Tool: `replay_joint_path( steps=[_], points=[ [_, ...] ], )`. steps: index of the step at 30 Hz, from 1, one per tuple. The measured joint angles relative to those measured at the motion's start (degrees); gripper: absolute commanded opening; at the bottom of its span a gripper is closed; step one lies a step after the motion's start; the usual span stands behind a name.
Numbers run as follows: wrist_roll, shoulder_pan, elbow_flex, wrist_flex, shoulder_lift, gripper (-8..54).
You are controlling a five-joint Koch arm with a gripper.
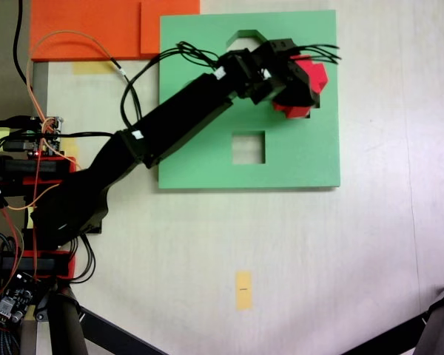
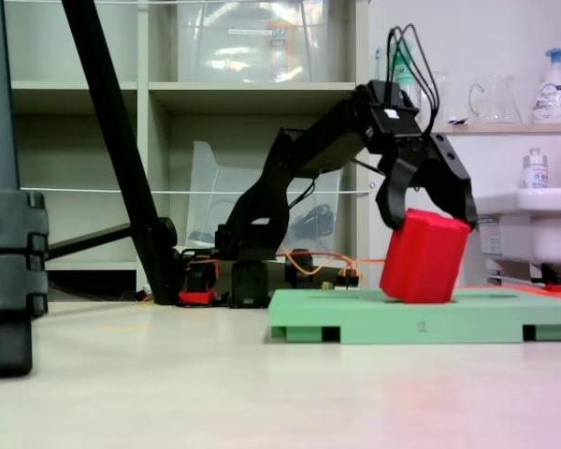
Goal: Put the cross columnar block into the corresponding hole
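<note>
The red cross columnar block (image 1: pixel 305 83) (image 2: pixel 424 256) is tilted over the right part of the green foam board (image 1: pixel 207 159) (image 2: pixel 355 316), its lower end resting on or in the board. My gripper (image 1: pixel 294 80) (image 2: pixel 428 223) straddles the block's top, one finger on each side, shut on it. The block and the gripper cover the corresponding hole. Left of the block, the octagonal cutout (image 1: pixel 244 38) and the square cutout (image 1: pixel 249 147) stand bare.
Orange foam sheets (image 1: pixel 96 29) lie past the board's far left corner. The arm's base, circuit boards and cables (image 1: pixel 29 148) crowd the left edge. A yellow tape mark (image 1: pixel 243 288) lies on the table. Tripod legs (image 2: pixel 122 150) rise near the front, and shelves stand behind.
</note>
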Motion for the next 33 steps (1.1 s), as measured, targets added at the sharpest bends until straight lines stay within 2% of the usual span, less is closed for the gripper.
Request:
replay_joint_path(
  steps=[8,19,28,33],
  points=[
    [-0.7,0.88,0.0,1.23,0.53,30.0],
    [6.24,2.2,0.0,2.11,0.53,30.5],
    [6.15,2.2,0.0,2.02,0.26,30.7],
    [2.02,2.2,0.0,0.79,0.26,31.5]
  ],
)
